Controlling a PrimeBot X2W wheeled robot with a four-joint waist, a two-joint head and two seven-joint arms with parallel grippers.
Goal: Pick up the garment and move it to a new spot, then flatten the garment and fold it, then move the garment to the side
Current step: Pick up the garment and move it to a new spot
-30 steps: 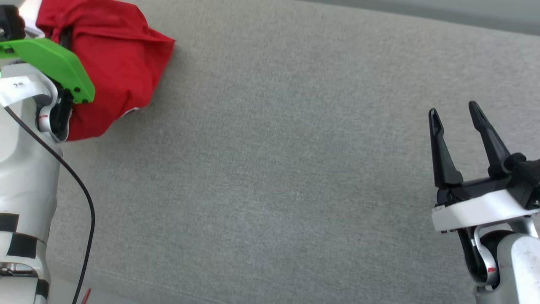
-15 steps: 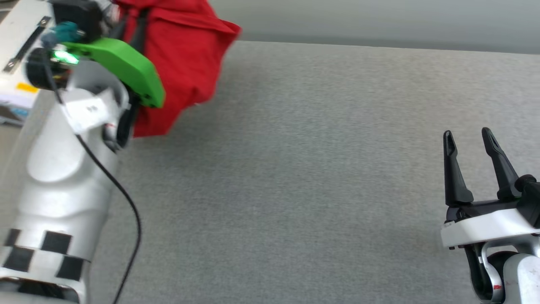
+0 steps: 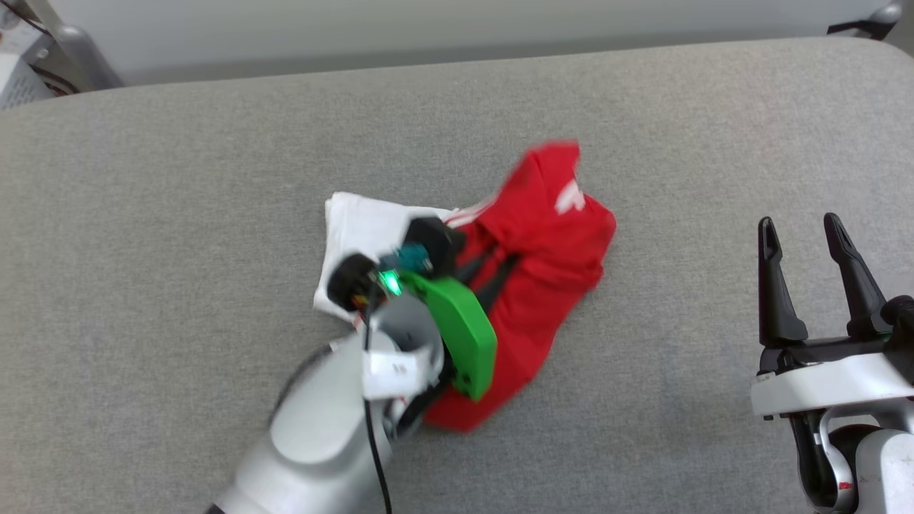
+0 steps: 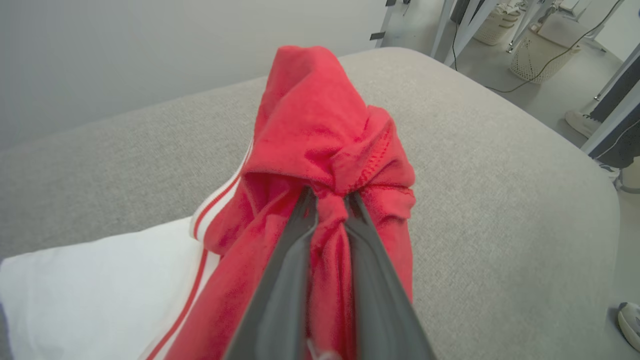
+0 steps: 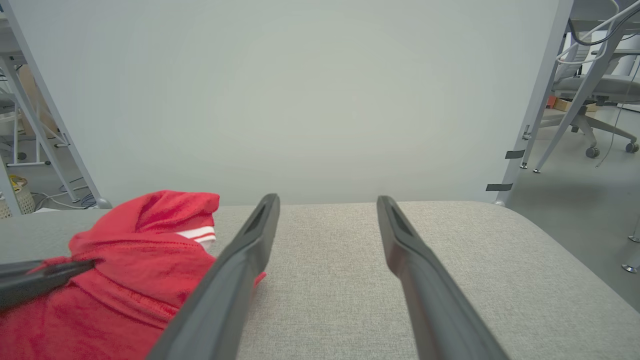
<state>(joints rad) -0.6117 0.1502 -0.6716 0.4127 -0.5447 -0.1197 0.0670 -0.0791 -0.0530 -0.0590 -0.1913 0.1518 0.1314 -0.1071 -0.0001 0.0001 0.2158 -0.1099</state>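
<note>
**Work surface.** A grey fabric-covered pad (image 3: 178,178) with rounded corners spans the head view. A plain pale wall (image 5: 300,90) stands behind its far edge.

**Task item.** The garment (image 3: 550,243) lies in a crumpled heap near the middle of the pad, well apart from every edge. The red body is bunched and folded over itself. The head view is blurred at the heap's far end, so the trim's stripes cannot be made out there; only a white patch (image 3: 570,196) shows on the red cloth.

**Left arm.** The pale forearm (image 3: 321,428) enters from the bottom edge of the head view and reaches up to the heap, with a black cable (image 3: 375,464) running along it. A green plate (image 3: 464,335) on the wrist overlaps the near side of the red cloth.

**Right gripper.** The right gripper (image 3: 800,223) stands at the lower right of the head view, above bare pad and clear of the garment. Its two dark fingers are spread wide with nothing between them.

**Left gripper.** In the left wrist view, the left gripper (image 4: 330,197) has its fingers drawn close together on a gathered fold of red cloth. The fold is pinched between the tips, and more cloth mounds up beyond them.

**Sleeve.** One white sleeve (image 3: 364,221) spreads flat on the pad at the heap's left side.

**Trim.** A band of red-and-white striped trim (image 4: 217,200) marks where the sleeve meets the red body.
</note>
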